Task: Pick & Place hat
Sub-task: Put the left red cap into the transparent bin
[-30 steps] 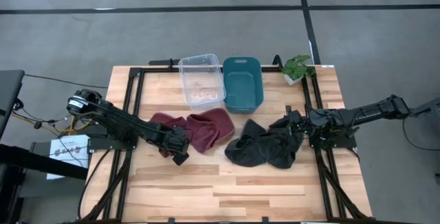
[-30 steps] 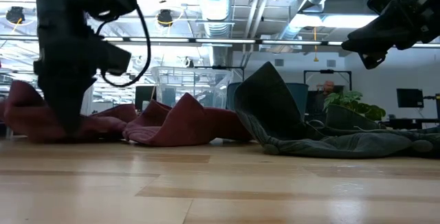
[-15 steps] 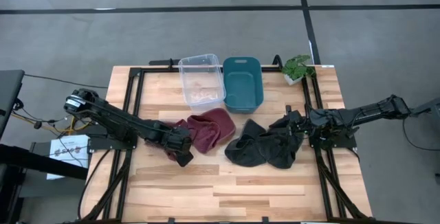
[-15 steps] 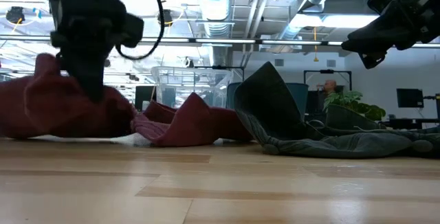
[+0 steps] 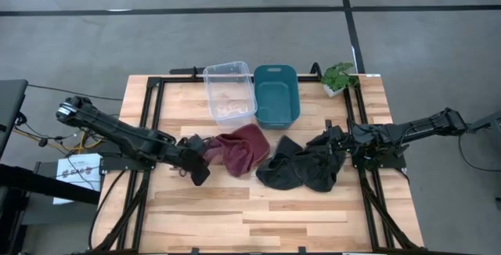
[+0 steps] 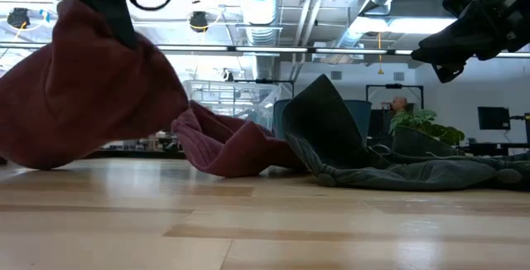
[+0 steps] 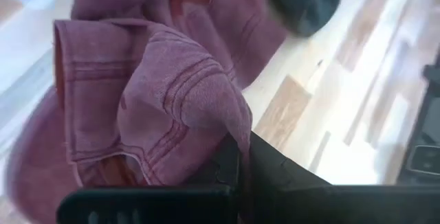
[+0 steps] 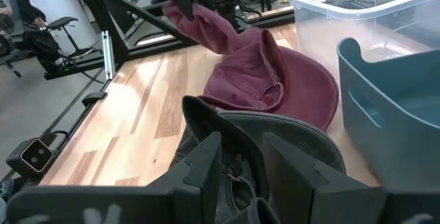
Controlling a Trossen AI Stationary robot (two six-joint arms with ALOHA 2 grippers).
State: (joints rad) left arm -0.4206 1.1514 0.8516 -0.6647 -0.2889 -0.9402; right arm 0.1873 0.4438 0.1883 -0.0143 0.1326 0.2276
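The left arm reaches from the tabletop's left edge toward the middle, its left hand (image 5: 194, 161) raised off the surface with its fingers pinched together on maroon cloth. The right arm stretches in from the right edge, raised; the right hand (image 5: 338, 142) has its fingers (image 8: 206, 165) parted above dark cloth

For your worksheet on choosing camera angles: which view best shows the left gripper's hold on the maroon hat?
The left wrist view: the left gripper pinches a fold of the maroon hat up close. The high view shows the hat small and partly hidden; the low view shows lifted cloth; the right wrist view shows it from afar.
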